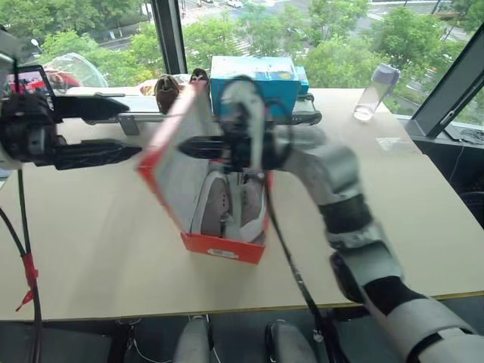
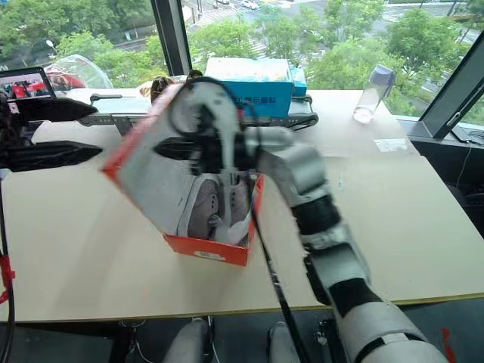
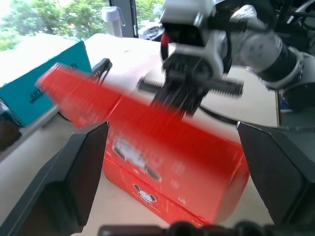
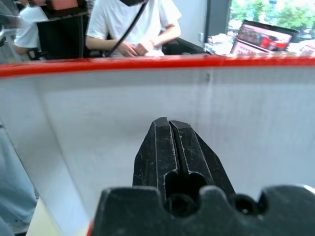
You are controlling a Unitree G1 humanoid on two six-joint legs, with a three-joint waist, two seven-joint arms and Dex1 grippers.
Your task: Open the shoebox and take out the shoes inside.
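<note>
The table (image 1: 91, 249) is carrying the shoebox (image 1: 223, 243) near its middle, long axis running near to far, red front wall facing the robot. Its lid (image 1: 178, 162) is standing tilted up on the left side, white underside showing, so the opening is looking largely done. The right gripper (image 1: 198, 147), fingers pressed together and pinching nothing, is pushing against that underside. The left gripper (image 1: 125, 128), fingers spread wide, is waiting left of the lid. The shoes (image 1: 228, 203) are lying side by side inside, toes pointing near; lifting them out is what is left
</note>
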